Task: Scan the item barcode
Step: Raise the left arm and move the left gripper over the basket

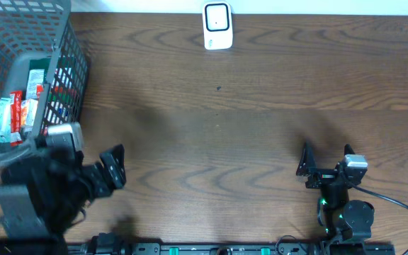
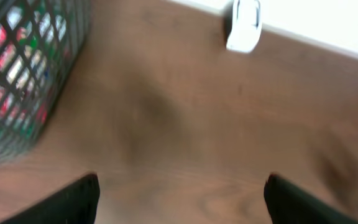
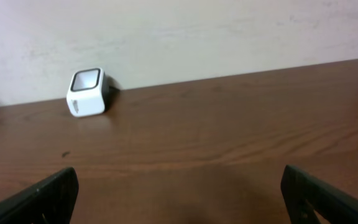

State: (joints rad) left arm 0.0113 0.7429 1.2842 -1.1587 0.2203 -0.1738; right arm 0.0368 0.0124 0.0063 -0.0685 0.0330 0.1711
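At far left, items: red-and-white packets, some with green, lying inside the basket.
Basket: grey wire mesh, at the table's far left corner, partly cut off by the frame edge.
Scanner: small white unit at the table's far edge, well apart from the basket.
Left gripper: jaws spread wide, holding nothing, near the basket's front; its wrist view is blurred.
Right gripper: jaws spread wide, holding nothing, over the wood at near right.
Table: dark brown wood grain.
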